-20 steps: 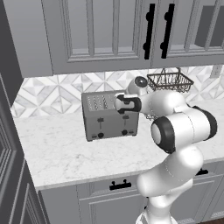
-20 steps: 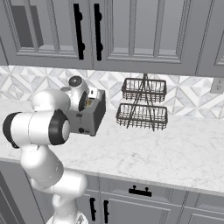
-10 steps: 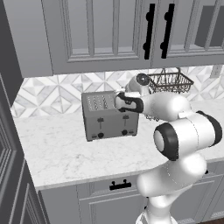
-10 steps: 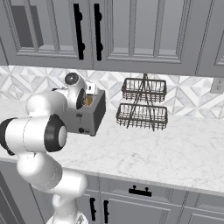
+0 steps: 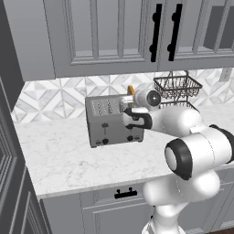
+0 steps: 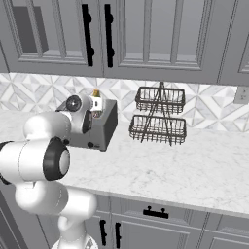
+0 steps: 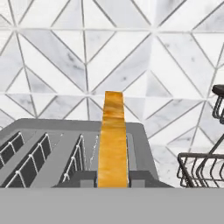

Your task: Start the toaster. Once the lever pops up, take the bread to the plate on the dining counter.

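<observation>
Above the rightmost slot of the toaster [image 5: 114,121], on the marble desk [image 5: 68,160] below the grey cupboards, the bread [image 7: 113,140] stood upright and edge-on, its orange-brown crust rising well clear of the grey metal top. A golden-brown bit of it showed beside the hand in the right base view. The gripper [image 5: 130,101] sat over that slot, jaws clamped on the bread. A two-tier wire basket [image 6: 159,116] stood near the toaster.

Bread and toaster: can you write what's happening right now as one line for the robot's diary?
stage: lifting bread | gripper: shut on bread | bread: upright, partly out of toaster's rightmost slot | wire basket: right of toaster
</observation>
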Motion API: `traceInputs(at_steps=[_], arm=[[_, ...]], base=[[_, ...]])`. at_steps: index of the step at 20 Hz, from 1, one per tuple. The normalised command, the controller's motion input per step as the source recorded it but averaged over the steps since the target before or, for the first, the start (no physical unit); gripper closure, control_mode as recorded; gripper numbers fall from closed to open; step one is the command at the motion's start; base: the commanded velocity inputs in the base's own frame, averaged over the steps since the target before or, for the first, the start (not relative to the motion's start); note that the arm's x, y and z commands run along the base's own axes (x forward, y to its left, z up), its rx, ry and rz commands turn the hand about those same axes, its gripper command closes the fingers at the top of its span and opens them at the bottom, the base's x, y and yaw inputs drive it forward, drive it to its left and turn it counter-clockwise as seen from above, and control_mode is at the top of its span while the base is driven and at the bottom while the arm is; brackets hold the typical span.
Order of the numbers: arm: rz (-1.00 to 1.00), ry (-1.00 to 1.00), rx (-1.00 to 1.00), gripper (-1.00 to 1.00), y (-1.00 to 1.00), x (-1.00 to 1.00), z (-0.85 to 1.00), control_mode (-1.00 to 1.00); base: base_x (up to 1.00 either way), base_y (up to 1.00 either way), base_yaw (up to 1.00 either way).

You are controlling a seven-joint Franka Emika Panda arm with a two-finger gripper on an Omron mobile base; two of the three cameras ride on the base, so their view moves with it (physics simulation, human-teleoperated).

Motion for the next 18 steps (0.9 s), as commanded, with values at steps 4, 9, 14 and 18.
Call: traceInputs(at_steps=[4,9,14,18], arm=[[-0.02,-0.14,0.0,1.0,0.0,-0.5,0.76,-1.0],[-0.03,-0.01,0.0,1.0,0.0,-0.61,0.94,-1.0],[-0.01,0.12,0.0,1.0,-0.02,-0.92,0.56,-1.0],[0.0,0.17,0.0,1.0,-0.09,-1.0,0.19,-1.0]], base=[[0.0,0.0,0.0],[0.0,0.0,0.0],[0.0,0.0,0.0],[0.0,0.0,0.0]])
